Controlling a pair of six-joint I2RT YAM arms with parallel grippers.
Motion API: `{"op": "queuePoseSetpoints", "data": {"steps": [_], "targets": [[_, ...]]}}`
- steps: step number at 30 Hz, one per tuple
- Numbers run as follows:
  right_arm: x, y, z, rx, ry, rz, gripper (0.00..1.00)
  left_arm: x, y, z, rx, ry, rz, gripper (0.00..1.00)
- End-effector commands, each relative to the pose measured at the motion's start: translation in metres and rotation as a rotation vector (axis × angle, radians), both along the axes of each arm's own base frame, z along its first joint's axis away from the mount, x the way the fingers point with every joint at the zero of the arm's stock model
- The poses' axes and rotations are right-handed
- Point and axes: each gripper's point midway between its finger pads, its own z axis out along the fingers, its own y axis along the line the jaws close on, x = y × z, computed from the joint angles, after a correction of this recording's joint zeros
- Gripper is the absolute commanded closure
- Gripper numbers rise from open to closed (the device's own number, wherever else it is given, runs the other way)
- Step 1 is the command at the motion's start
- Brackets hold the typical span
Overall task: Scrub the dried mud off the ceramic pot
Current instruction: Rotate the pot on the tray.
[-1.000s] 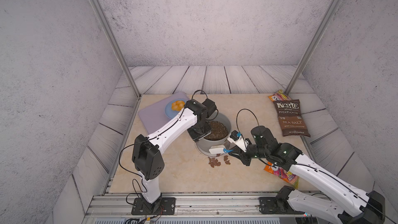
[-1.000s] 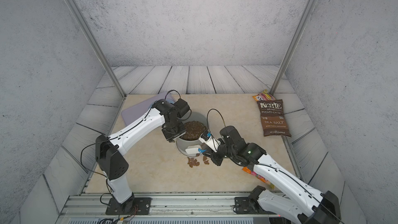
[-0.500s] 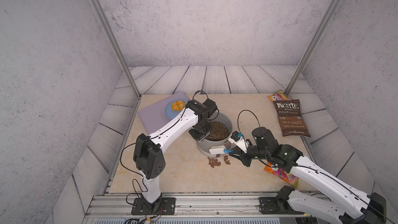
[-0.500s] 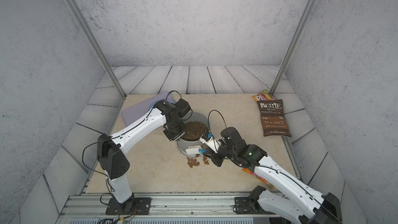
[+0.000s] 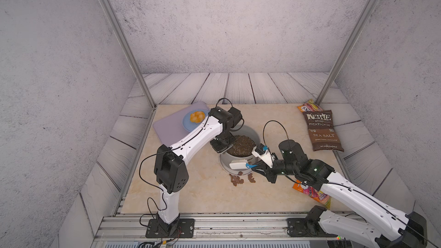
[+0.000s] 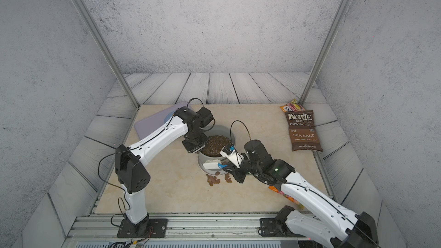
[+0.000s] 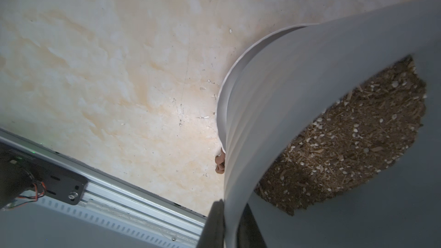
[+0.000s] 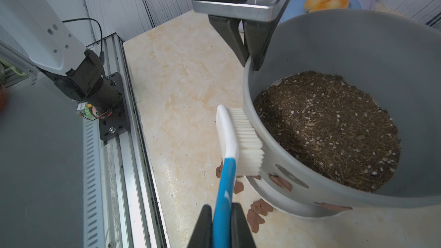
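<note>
The right hand [image 8: 220, 211] was clamped on the blue handle of the brush [image 8: 228, 130], bristles pressed against the outer wall of the ceramic pot [image 8: 334, 44]. The rim was pinched by the left hand [image 8: 250, 64]. Low on that wall dried mud [image 8: 280, 182] was stuck, with clumps scattered on the bench [image 8: 181, 87] beside it.

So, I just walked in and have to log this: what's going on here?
The left pincer is clamped on the rim of the pot. The right pincer holds a brush by its blue handle, bristles against the pot's outer wall. Some mud clings to that wall; more lies on the table by its base.
</note>
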Motion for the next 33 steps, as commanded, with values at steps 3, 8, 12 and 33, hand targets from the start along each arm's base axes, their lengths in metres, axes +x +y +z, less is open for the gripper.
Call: {"op": "queuePoseSetpoints", "data": {"steps": [3,8,12,33], "targets": [[0.009,0.006,0.008,0.011,-0.040,0.007,1.00,0.026,0.020,-0.001,0.116,-0.049,-0.196,1.00],[0.017,0.010,0.012,0.002,-0.059,0.013,1.00,0.036,0.033,-0.007,0.158,-0.032,-0.285,1.00],[0.023,0.011,0.012,0.002,-0.072,0.006,1.00,0.039,0.034,-0.012,0.161,-0.021,-0.338,1.00],[0.045,-0.027,-0.044,-0.144,-0.036,-0.154,1.00,0.046,0.034,-0.020,0.137,-0.023,-0.454,1.00]]}}
